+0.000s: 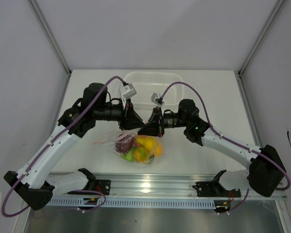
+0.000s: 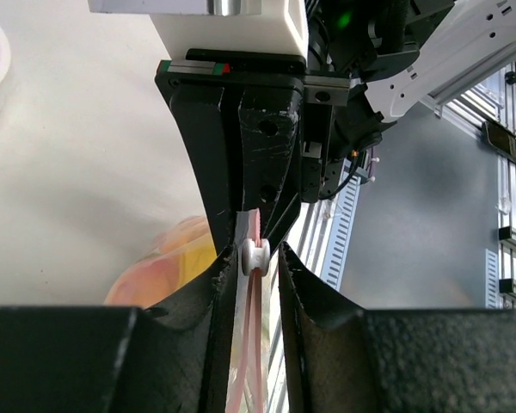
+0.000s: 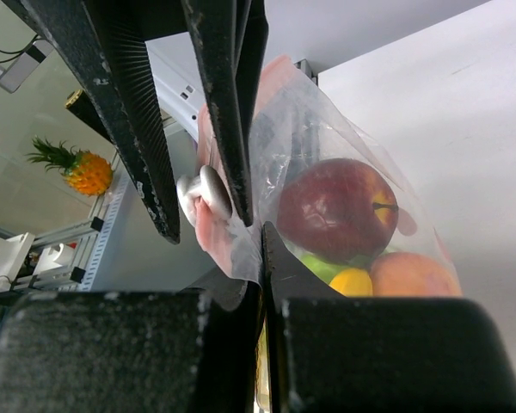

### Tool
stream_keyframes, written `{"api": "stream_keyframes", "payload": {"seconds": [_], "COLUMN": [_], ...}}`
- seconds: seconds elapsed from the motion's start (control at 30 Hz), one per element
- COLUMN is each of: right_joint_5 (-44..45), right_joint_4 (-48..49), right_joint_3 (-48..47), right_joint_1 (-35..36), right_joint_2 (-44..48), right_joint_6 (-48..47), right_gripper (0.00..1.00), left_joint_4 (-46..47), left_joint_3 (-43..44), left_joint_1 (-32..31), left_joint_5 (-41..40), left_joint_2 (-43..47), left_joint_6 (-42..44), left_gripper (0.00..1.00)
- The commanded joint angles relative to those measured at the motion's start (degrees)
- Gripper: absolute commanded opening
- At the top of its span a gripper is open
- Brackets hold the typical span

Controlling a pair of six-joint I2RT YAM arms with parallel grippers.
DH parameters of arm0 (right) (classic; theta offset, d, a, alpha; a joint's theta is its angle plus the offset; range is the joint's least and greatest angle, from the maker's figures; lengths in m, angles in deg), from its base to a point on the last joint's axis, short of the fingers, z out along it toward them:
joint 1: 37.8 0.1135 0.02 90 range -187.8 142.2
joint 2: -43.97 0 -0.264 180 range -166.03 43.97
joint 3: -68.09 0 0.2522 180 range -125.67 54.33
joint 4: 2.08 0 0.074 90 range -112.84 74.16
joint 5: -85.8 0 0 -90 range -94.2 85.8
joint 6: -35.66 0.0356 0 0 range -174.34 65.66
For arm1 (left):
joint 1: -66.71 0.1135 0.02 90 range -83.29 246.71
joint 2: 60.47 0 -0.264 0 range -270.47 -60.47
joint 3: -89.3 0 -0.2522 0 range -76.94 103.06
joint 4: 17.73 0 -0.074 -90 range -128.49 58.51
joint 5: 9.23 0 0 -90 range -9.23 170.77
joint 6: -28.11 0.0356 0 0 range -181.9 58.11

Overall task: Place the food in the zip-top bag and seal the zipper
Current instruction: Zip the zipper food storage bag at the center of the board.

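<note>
The zip-top bag [image 1: 106,140] lies at mid table, lifted at its top edge between both arms. The food is inside: a dark red apple [image 3: 335,211], a peach [image 3: 413,274], a yellow piece [image 3: 353,281] and a green apple [image 1: 131,155]. My right gripper [image 3: 262,249] is shut, pinching the bag's plastic edge just beside the zipper [image 2: 256,344]. My left gripper [image 2: 256,252] stands narrowly open astride the pink strip. The white slider [image 2: 255,255] sits between its fingertips, with a small gap on one side. The two grippers face each other, left [image 1: 138,125] and right [image 1: 150,128].
A white perforated basket [image 1: 150,87] stands just behind the grippers at the back of the table. An aluminium rail [image 1: 150,187] with both arm bases runs along the near edge. Grey walls close the left and right sides.
</note>
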Motion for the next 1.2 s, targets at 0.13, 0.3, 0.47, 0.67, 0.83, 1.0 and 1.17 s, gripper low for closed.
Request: {"api": "stream_keyframes", "payload": {"seconds": [0.13,0.3,0.47,0.67,0.83,1.0,1.17], "right_joint_5": [0.0,-0.5,-3.9,-9.3,-11.2,-13.3,-13.3], "right_joint_4": [3.0,2.3,-7.7,-23.6,-28.2,-29.0,-28.3], "right_joint_3": [-2.7,-3.0,-6.8,-16.2,-18.8,-18.1,-16.2], "right_joint_1": [-0.1,-0.1,-0.3,-0.6,-0.8,-1.0,-1.1], "right_joint_2": [2.3,2.1,1.8,-1.7,-4.1,-4.4,-3.5], "right_joint_6": [0.0,-0.6,-7.6,-17.5,-19.5,-20.3,-19.9], "right_gripper": [0.00,0.00,0.31,0.32,0.10,0.27,0.31], "left_joint_4": [0.5,0.5,-0.8,-1.6,-1.8,-2.5,-2.4], "left_joint_3": [-0.6,-0.4,0.8,1.4,1.5,2.3,2.4], "left_joint_1": [0.1,0.3,0.4,0.4,0.4,0.5,0.7], "left_joint_5": [0.3,0.8,1.0,1.8,2.3,1.7,1.7], "left_joint_2": [1.4,1.3,1.1,0.8,0.6,0.6,0.6], "left_joint_6": [0.6,0.6,1.6,2.2,2.2,2.6,2.5], "left_gripper": [0.25,0.01,0.01,0.01,0.00,0.01,0.00]}}
